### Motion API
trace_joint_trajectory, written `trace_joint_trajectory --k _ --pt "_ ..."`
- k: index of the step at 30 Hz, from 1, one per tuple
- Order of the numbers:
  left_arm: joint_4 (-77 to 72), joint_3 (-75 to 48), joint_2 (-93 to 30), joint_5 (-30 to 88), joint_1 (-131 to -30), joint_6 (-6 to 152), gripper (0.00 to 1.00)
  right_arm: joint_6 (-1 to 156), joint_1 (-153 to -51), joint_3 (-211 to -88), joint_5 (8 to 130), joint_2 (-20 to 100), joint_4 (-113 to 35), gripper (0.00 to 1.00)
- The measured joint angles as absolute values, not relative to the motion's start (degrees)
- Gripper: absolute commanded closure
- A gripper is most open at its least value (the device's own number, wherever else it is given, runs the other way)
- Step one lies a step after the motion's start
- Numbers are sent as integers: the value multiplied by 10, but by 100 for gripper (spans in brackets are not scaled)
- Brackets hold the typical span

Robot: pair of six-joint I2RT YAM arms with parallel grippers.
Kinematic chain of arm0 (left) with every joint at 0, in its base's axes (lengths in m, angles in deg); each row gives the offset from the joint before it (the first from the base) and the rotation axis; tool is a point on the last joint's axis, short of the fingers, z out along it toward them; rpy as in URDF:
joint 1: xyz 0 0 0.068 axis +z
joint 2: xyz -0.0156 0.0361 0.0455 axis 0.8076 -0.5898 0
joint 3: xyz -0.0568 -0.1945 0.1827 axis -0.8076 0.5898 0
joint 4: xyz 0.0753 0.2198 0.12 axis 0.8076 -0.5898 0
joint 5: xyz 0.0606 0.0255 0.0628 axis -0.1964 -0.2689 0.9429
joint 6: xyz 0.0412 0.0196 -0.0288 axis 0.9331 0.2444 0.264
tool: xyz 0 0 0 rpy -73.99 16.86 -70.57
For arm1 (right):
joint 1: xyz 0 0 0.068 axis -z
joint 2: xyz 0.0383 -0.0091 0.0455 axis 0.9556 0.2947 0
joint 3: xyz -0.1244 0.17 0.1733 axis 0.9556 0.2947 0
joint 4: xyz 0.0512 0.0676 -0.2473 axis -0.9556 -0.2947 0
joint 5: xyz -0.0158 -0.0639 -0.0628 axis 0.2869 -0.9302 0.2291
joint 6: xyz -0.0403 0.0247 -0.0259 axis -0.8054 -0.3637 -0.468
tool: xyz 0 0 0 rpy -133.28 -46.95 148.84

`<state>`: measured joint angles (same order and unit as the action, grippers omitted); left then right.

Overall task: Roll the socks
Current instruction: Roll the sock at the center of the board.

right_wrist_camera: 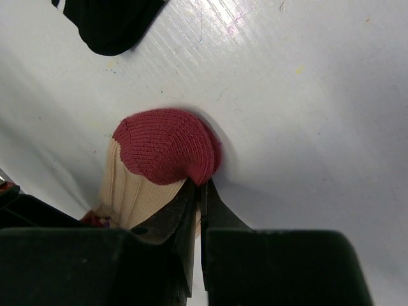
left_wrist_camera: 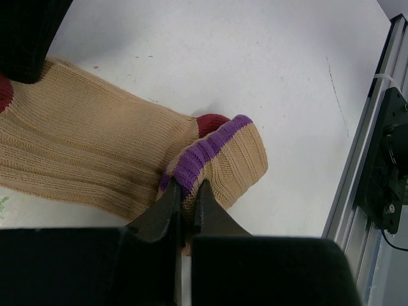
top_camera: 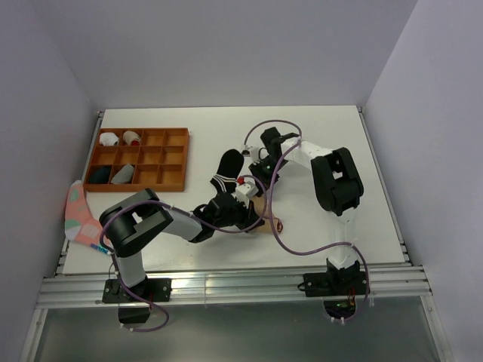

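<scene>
Tan sock [left_wrist_camera: 83, 153] on white table [left_wrist_camera: 255, 57] between pale walls [top_camera: 226, 45]; left fingers [left_wrist_camera: 159, 213], right fingers [right_wrist_camera: 223, 220] pinch it.

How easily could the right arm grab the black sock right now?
Probably not right now: the right gripper is shut on the tan sock at its maroon toe. The black sock lies close by, uncovered, so after letting go it likely could.

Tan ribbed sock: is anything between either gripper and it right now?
Nothing visible. The left gripper pinches the purple-striped cuff of the tan ribbed sock, and the right gripper pinches its maroon end.
</scene>
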<state>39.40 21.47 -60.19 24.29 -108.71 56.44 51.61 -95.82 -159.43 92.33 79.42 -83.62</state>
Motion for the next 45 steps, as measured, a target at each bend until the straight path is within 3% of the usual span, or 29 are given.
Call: trace_joint_trajectory --k 16,30,45 --pt "362 204 -598 238 -1087 534 100 532 -887 -1583 912 785 -846 97" --pt "246 110 -630 221 -1087 490 100 533 -867 -1576 894 778 -845 99" --pt "156 20 -698 81 -1018 402 100 523 -847 -1566 900 772 -838 99"
